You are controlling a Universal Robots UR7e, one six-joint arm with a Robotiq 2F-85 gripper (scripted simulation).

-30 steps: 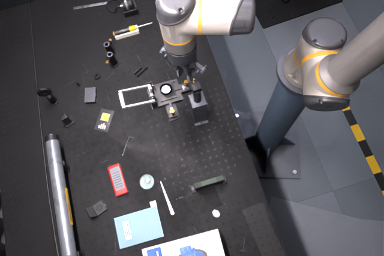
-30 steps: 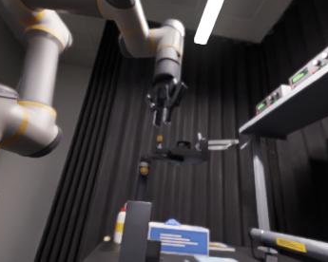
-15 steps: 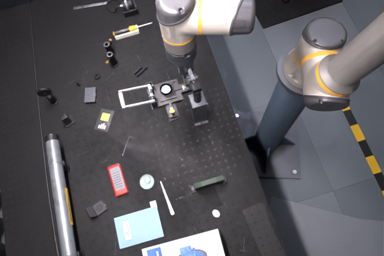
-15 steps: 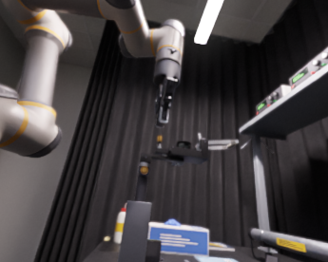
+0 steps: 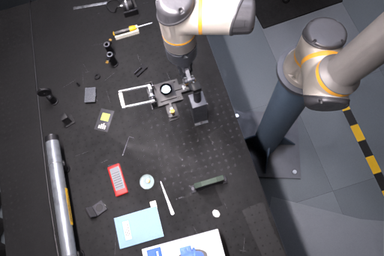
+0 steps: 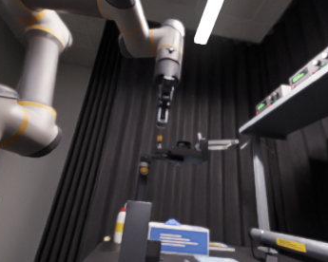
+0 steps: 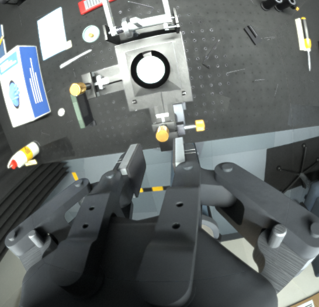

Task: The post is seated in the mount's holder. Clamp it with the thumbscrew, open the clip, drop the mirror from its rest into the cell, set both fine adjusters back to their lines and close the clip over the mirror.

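Note:
The white round mirror [image 7: 151, 71] sits in the cell of the dark mount [image 5: 166, 92] at the middle of the table. The white clip frame [image 5: 136, 95] lies swung open to the mount's left. One yellow adjuster knob [image 7: 162, 133] is at the mount's near edge, just under my fingertips. A second yellow knob [image 7: 77, 89] is on the mount's other side arm. The yellow thumbscrew [image 7: 199, 125] sticks out beside the post holder [image 5: 198, 107]. My gripper [image 7: 157, 156] hangs right above the near adjuster, partly closed and holding nothing.
A blue and white box [image 7: 22, 85] stands at the table's near end. A long steel cylinder [image 5: 59, 191] lies along the left edge. A red tool [image 5: 117, 179], a screwdriver [image 5: 130, 31] and small black posts [image 5: 110, 53] are scattered about. The table's right edge runs close by the holder.

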